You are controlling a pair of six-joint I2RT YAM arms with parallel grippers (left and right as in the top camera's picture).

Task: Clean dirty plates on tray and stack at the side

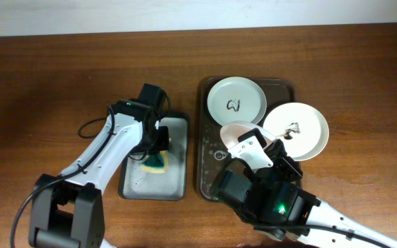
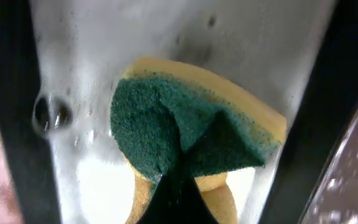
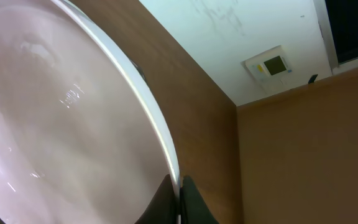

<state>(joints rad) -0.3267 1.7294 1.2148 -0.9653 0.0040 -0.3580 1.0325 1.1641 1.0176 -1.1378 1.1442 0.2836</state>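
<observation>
Over the tray [image 1: 209,162], right gripper [image 1: 252,143] pinches a half-hidden plate [image 1: 236,131]; left gripper [image 1: 158,154] squeezes sponge [image 2: 185,130].

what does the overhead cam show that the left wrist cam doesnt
Only overhead: the dark tray, the scribble-stained back plate and right plate, which overhangs the tray's right rim, and the right gripper pinching a third plate by its rim.
Only left wrist: the sponge up close, its green scouring face folded over the yellow body, and droplets on the metal.
Both: the sponge in the left gripper, over the grey metal tray.
</observation>
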